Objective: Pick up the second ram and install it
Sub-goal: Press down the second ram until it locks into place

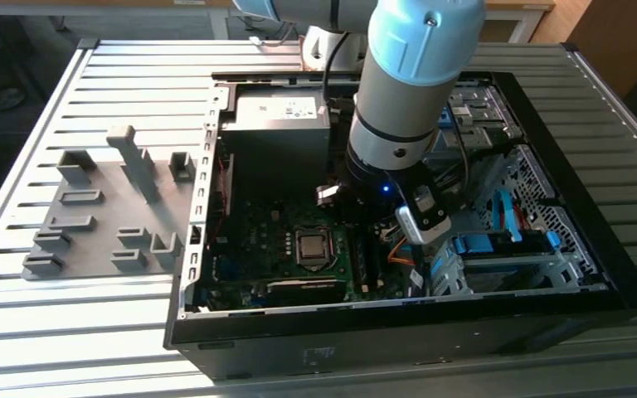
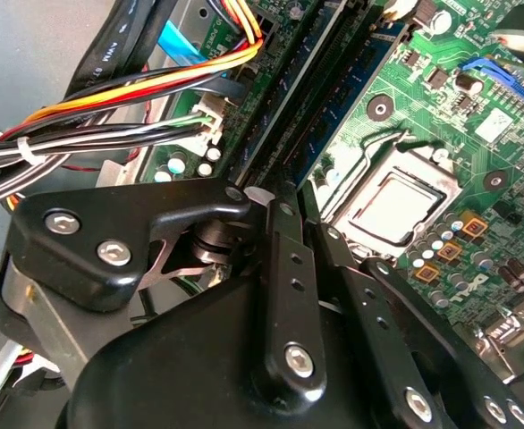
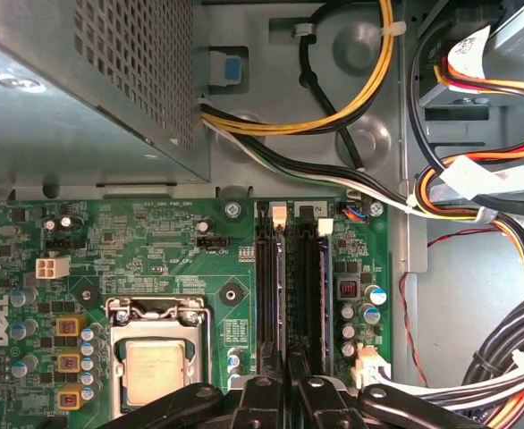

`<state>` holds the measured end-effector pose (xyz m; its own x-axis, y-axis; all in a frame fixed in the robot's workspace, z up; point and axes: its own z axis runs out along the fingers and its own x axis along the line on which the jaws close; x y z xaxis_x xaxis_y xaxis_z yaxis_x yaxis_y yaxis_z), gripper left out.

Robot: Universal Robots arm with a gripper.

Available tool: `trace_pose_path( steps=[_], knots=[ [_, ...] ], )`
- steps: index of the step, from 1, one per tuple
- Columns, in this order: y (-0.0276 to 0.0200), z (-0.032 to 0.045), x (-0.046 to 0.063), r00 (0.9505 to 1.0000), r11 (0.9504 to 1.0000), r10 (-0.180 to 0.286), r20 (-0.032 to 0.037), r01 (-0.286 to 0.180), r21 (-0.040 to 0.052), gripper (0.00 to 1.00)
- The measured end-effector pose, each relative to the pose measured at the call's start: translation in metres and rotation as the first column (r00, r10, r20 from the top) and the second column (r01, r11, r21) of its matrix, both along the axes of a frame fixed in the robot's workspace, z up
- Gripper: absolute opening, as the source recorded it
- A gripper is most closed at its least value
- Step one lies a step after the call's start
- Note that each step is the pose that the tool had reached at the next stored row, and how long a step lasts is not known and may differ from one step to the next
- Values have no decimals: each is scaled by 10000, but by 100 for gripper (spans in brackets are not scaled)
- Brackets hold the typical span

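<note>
**A:** What sits closest to the lens?

**B:** The gripper [image 2: 307,223]. In the second wrist view its black links and bolt heads take up the lower half, hanging low over a green motherboard [image 2: 441,80].

**A:** And the second ram?

**B:** A thin blue stick [image 2: 356,85] with dark chips stands on edge in the row of memory slots. It runs straight away from the gripper's tip. In the first wrist view it shows edge-on as a pale line [image 3: 281,286] between black slot walls, with a white latch [image 3: 278,212] at its far end.

**A:** Is the gripper [image 3: 284,384] clamped on it?

**B:** I cannot tell. The tip straddles the near end of the stick, but whether it squeezes the stick or stands free does not show.

**A:** What lies around the slots?

**B:** The silver processor [image 3: 155,366] in its metal frame is just beside them. On their other side, bundled orange, yellow, black and white cables [image 3: 477,188] curl past. A perforated gray power supply [image 3: 83,89] sits beyond the board's edge.

**A:** And from outside?

**B:** The exterior view has the pale blue and silver arm [image 1: 407,91] reaching down into an open black computer case [image 1: 584,274] lying on a slatted metal table [image 1: 31,323]. Gray holder blocks [image 1: 109,207] stand on the table toward the exterior view's left, well apart from the arm.
</note>
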<state>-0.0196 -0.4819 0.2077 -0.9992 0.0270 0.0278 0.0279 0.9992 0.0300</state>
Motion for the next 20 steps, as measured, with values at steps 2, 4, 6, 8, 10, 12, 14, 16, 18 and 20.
trace_pose_path(
  steps=[2, 4, 6, 8, 10, 12, 14, 16, 18, 20],
  knots=[
    [0, -1, 0, 10000, 10000, 0, 0, 0, 1, 14],
    [0, -1, 0, 10000, 10000, 0, 0, 0, 1, 14],
    [0, -1, 0, 10000, 10000, 0, 0, 0, 2, 15],
    [0, -2, 0, 10000, 10000, 0, 0, 0, 2, 15],
    [0, -2, 0, 10000, 10000, 0, 0, 0, 1, 22],
    [0, 3, 0, 10000, 10000, 0, 0, 0, 1, 22],
    [0, 39, 0, 10000, 10000, 0, 0, 0, 2, 22],
    [0, 91, 0, 10000, 10000, -1, 1, 1, 3, 22],
    [0, 150, 0, 10000, 10000, -1, 0, 1, 2, 22],
    [0, 207, 0, 10000, 10000, -1, -1, 1, 3, 22]
  ],
)
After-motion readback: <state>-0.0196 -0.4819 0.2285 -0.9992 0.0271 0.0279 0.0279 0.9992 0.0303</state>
